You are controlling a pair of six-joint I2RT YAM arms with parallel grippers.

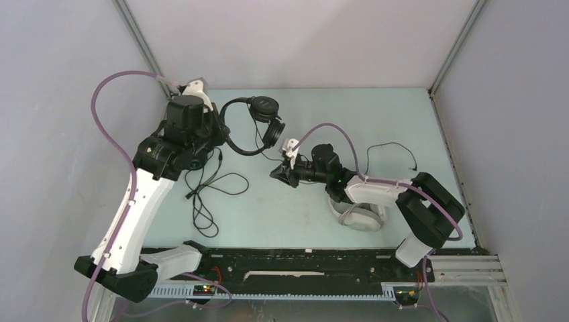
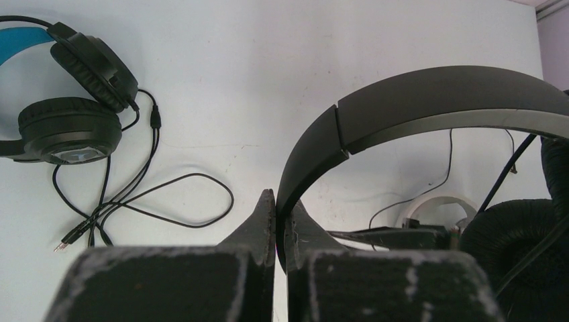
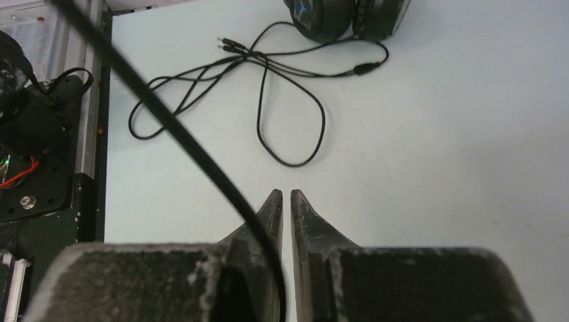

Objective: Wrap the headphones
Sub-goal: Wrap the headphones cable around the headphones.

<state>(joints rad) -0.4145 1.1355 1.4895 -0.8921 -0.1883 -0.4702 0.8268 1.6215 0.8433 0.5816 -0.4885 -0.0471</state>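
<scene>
Top view:
- The left gripper is clamped on the band of the thin black headset, toward the far-left corner of the worktop.
- The headset reads as a C opening to the right. The band crown is at the gripper and both round cups are at the right end, so the long axis runs left–right.
- The right gripper sits mid-worktop, pointing left, just on the near side of the cups.
- The white headset is chunky and padded. It lies toward the near-right corner, partly under the right forearm.
- A looped cable sprawls toward the left edge, beside the left arm.

Left wrist:
- The fingers are pressed tight on the band edge with no gap.
- The band is a smooth matte black arc in two pieces with a seam, arching up and to the right.
- A wrinkled leatherette ear pad shows at lower right.
- The bulky black headset is at top left, lying on the worktop. It has blue lining in the band and thick round cushions, and the looped cable trails from it.

Right wrist:
- The jaws are nearly together, with a thin slit at the tips.
- A black cable crosses diagonally from top left and runs down the left finger's inner edge. I can't tell whether it's pinched.
- The bulky headset's cups show at the top edge.
</scene>
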